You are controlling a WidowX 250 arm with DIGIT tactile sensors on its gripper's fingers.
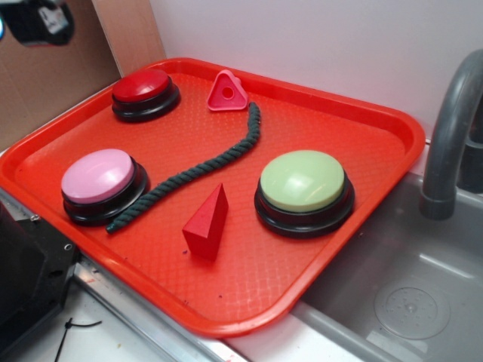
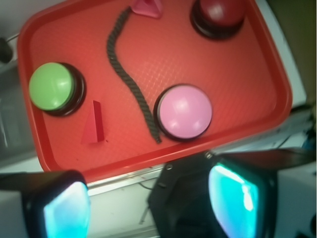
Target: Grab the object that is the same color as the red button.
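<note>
Our jaws (image 2: 148, 208) stand wide apart and empty, the two fingers filling the bottom edge of the wrist view, high above and off the near rim of the tray. Nothing lies between them but the desk edge and the black base plate.

The red wedge block (image 2: 94, 123) sits well ahead of the jaws and toward the left finger, on the orange-red tray (image 2: 267, 74), just beside the green button (image 2: 49, 87) and apart from the dark rope (image 2: 130, 79). In the exterior view the block (image 1: 207, 222) lies on its side, ridge up, between the rope and the green button (image 1: 303, 185).

We judge it light, rigid and matte, so not slippery, but its sloped faces could squeeze it out of a pinch. We would take it across the two flat triangular ends, or low on the long sides.

The red button (image 1: 143, 89) sits at the tray's far corner, near the pinkish triangle piece (image 1: 226, 92); the pink button (image 2: 184, 111) lies nearer us.
</note>
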